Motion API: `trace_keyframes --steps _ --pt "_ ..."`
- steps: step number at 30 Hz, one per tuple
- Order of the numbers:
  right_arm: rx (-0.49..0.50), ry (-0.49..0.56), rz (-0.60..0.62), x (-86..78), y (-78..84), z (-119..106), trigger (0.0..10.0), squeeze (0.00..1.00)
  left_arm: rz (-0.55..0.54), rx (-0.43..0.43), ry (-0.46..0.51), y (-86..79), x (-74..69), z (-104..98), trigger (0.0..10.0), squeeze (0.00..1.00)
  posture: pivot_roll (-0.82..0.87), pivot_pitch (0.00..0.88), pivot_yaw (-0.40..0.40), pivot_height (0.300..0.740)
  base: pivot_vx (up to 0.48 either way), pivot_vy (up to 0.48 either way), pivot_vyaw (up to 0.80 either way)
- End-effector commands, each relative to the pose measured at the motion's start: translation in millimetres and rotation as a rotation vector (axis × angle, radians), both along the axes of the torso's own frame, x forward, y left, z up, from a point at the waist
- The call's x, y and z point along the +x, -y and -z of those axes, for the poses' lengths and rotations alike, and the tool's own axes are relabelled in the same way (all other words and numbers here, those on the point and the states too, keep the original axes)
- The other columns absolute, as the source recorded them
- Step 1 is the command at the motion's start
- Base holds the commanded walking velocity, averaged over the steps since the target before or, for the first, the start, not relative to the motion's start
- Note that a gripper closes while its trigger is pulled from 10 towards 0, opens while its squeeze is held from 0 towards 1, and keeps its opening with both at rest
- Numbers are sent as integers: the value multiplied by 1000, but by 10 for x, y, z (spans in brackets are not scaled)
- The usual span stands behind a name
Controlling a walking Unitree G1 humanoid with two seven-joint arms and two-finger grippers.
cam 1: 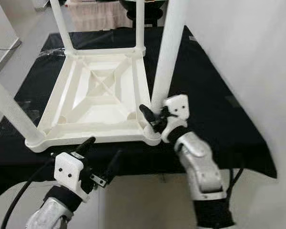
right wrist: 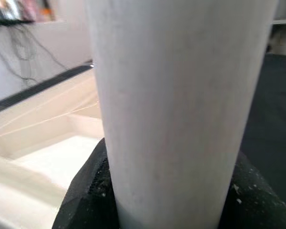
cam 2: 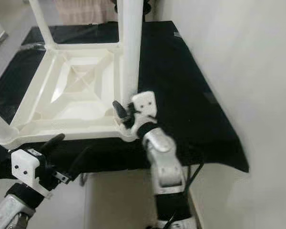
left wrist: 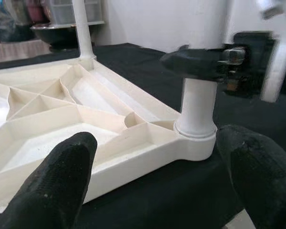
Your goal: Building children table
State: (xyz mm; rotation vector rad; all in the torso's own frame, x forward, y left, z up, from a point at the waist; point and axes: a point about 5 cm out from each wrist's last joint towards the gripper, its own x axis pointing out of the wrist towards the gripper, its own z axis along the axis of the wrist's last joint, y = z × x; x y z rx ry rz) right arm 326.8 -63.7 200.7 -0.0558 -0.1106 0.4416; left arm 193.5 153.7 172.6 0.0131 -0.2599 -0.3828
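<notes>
— What can't you make out from where you stand?

— The white table leg [cam 1: 168,52] in my right gripper [cam 1: 155,117] runs off the top edge, so its upper end is cut away. The other three legs leave the frame too.

— And your fingers on it?

— The far finger sits behind the leg; from the wrist, the leg blocks the middle of the view and looks soft and blurred.

— Anything else?

— The black cloth [cam 1: 209,109] hides whatever carries the upturned tabletop [cam 1: 97,90]. The objects beyond it are cropped and indistinct.
</notes>
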Motion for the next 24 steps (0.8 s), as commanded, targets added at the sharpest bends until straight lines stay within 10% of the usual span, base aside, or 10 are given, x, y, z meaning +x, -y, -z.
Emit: trace_keyframes --steps 1,5,6,9,11,12,17,19,20,24 --pt "-25 -136 32 69 -26 296 0 0 4 9 -24 2 5 53 10000 0 34 180 15 740 0 0 0" --pt "-41 -138 9 201 -172 224 0 0 9 7 -22 43 0 63 10000 0 42 173 2 740 0 0 0" --pt "-42 -141 11 198 -177 223 8235 0 9 6 -22 44 -1 63 10000 0 42 173 2 740 0 0 0" --pt "-62 -166 6 202 -199 230 8235 0 3 6 -19 48 -3 63 10000 0 46 171 -5 740 0 0 0" --pt "-73 -168 -29 168 -221 202 10000 322 -2 4 -15 56 -4 60 10000 0 45 171 -12 740 0 0 0" --pt "-60 -161 -56 162 -218 173 10000 1000 -2 4 -14 58 -4 59 10000 0 45 171 -12 740 0 0 0" --pt "-12 -131 -154 240 -211 70 10000 1000 -1 2 -12 63 0 53 10000 0 42 176 -11 740 0 0 0" --pt "2 -122 -210 255 -207 30 10000 573 -1 2 -11 63 1 51 10000 0 42 177 -11 740 0 0 0" --pt "10 -99 -307 273 -196 -36 10000 0 -1 2 -10 63 1 47 10000 0 44 178 -11 740 0 0 0" --pt "-9 -81 -404 274 -187 -80 10000 0 -2 2 -9 63 0 43 10000 0 47 182 -11 740 0 0 0"
